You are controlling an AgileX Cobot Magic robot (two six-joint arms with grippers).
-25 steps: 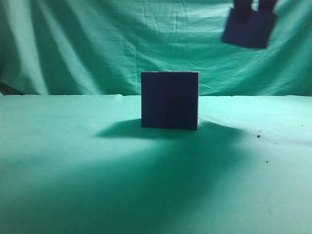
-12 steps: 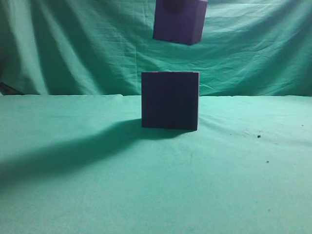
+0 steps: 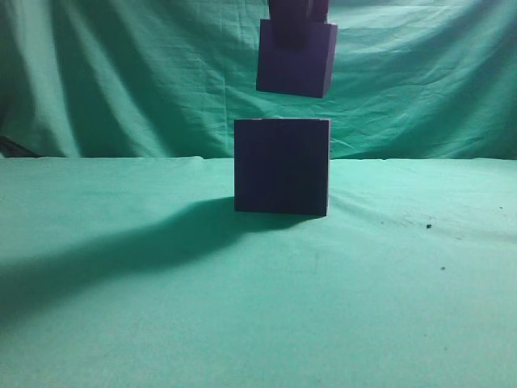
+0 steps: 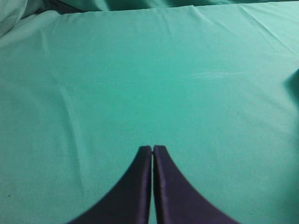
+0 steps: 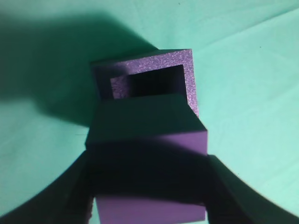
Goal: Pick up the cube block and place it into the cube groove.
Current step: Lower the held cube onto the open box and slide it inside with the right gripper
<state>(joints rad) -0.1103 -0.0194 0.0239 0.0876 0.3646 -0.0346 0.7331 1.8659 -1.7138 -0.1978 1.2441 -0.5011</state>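
The cube groove (image 3: 281,166), a large dark navy-purple box, stands on the green cloth at the middle of the exterior view. In the right wrist view its square cavity (image 5: 152,83) shows open from above. The cube block (image 3: 296,58) hangs in the air just above the box, a little to the right of its middle. My right gripper (image 3: 297,16) is shut on the cube block (image 5: 147,158), with a dark finger on each side. My left gripper (image 4: 152,150) is shut and empty over bare cloth, apart from both objects.
Green cloth covers the table (image 3: 121,323) and hangs as a backdrop (image 3: 121,73). A long shadow lies on the cloth left of the box. A few dark specks (image 3: 428,225) lie at the right.
My right gripper has carried the cube block from the upper right leftward to above the box, then lowered it slightly. The shadow on the cloth has shifted left.
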